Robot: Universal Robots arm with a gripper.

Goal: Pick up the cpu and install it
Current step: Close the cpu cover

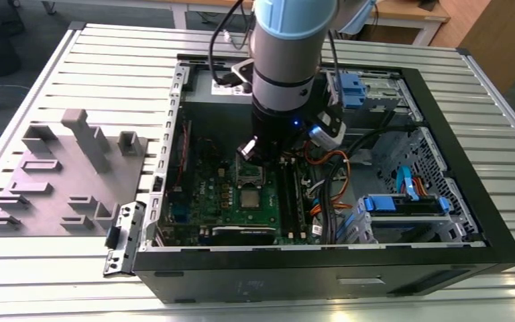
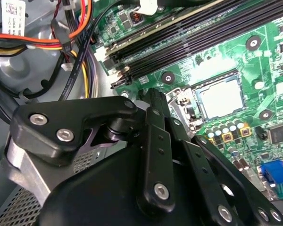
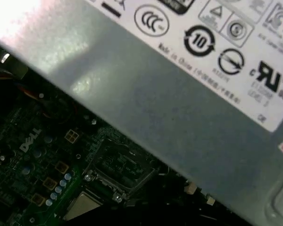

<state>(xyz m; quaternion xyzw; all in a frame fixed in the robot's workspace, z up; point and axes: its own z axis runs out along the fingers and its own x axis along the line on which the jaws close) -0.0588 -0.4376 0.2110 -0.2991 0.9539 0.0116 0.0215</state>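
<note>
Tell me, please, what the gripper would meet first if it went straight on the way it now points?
Most likely the socket frame on the green motherboard, which lies under the gripper in the exterior view; the cpu sits just beside that line. Depth is hard to judge.

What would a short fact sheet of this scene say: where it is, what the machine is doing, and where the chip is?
setting: open computer case on a slatted metal table
arm: the arm reaches down into the case
gripper: the gripper hangs above the green circuit board, near the socket
cpu: the cpu lies flat on the board beside the socket, not held
socket: looks empty
nearby: grey tray of moulded blocks, at the exterior view's left of the case
</note>
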